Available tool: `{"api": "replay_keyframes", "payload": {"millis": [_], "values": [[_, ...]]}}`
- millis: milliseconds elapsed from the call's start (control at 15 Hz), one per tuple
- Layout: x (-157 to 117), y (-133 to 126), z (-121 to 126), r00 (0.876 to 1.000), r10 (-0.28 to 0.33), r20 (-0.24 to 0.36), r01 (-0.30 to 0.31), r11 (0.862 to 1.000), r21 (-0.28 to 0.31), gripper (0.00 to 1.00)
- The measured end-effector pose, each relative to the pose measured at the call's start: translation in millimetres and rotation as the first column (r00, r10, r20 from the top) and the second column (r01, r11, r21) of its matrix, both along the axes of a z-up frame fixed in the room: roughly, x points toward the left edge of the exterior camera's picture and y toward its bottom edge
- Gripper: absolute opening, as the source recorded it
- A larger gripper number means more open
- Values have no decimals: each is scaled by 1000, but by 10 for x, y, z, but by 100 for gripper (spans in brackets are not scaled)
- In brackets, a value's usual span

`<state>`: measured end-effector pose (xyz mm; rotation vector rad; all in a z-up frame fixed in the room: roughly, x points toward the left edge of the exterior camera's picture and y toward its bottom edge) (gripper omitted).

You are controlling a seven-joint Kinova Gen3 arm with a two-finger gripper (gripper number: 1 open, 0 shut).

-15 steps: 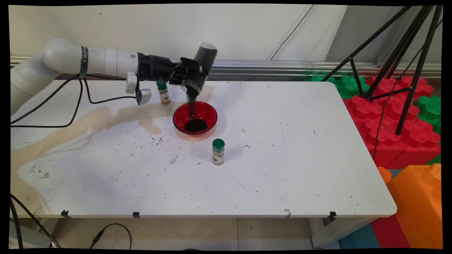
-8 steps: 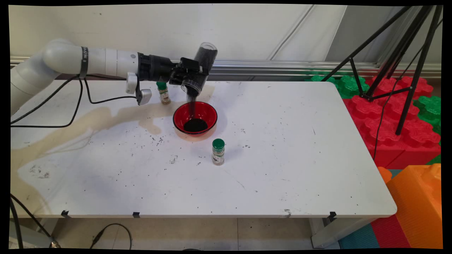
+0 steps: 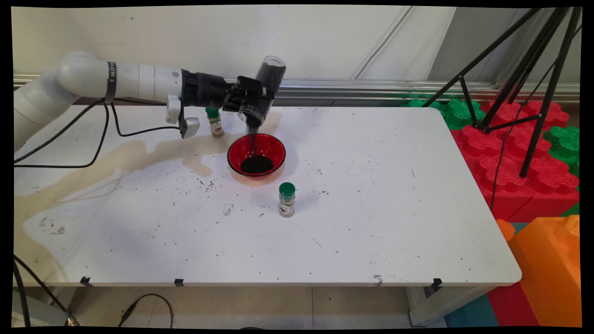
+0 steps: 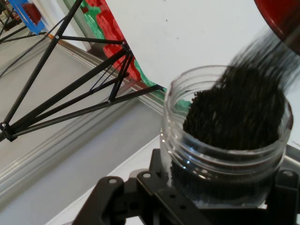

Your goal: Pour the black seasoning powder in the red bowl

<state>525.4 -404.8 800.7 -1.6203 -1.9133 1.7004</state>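
1. The black two-finger gripper (image 3: 253, 99) is clamping a clear plastic jar (image 3: 262, 90) round its middle, its fingers closed on either side of the jar's wall; the hand view is showing the linkage rising to the jar's (image 4: 225, 140) sides.
2. The jar is hanging tipped, mouth down and toward the near side, base up toward the wall, so that its load of dark granules (image 4: 236, 110) is sliding to the lip and spilling out.
3. A thin dark stream (image 3: 252, 134) is falling from the mouth straight into the red bowl (image 3: 256, 155), which is sitting on the white table (image 3: 371, 208) directly below the mouth and apart from it, placed to catch the fall.
4. A dark heap (image 3: 256, 164) is lying in the bowl's bottom, where the stream is landing.
5. A green-capped spice jar (image 3: 287, 199) is standing upright just in front of the bowl, clear of the pour; a second green-capped spice jar (image 3: 214, 122) is standing behind and to the left, beneath the wrist.
6. Dark specks (image 3: 206, 183) are lying scattered on the table around the bowl, and the arm's tan shadow (image 3: 116, 160) is spreading across its left part.
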Motion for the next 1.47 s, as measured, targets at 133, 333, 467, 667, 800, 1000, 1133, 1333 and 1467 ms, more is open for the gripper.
{"api": "replay_keyframes", "payload": {"millis": [133, 333, 467, 667, 800, 1000, 1133, 1333, 1467], "values": [[0, 0, -3, 1000, 0, 1, 0, 1000, 0, 0], [0, -1, -6, 1000, -1, 3, 1, 1000, -1, 0], [2, 0, -9, 1000, 0, 3, 0, 1000, 0, 0], [3, 2, -12, 1000, 0, 2, 0, 1000, 2, 0], [4, 3, -14, 1000, 4, -2, -4, 1000, 7, 0], [7, 6, -17, 1000, 11, -12, -10, 1000, 19, 0], [8, 9, -20, 1000, 17, -21, -16, 999, 32, 0], [13, 15, -25, 998, 36, -46, -33, 997, 66, 0], [18, 19, -26, 997, 49, -61, -43, 995, 86, 0]]}}
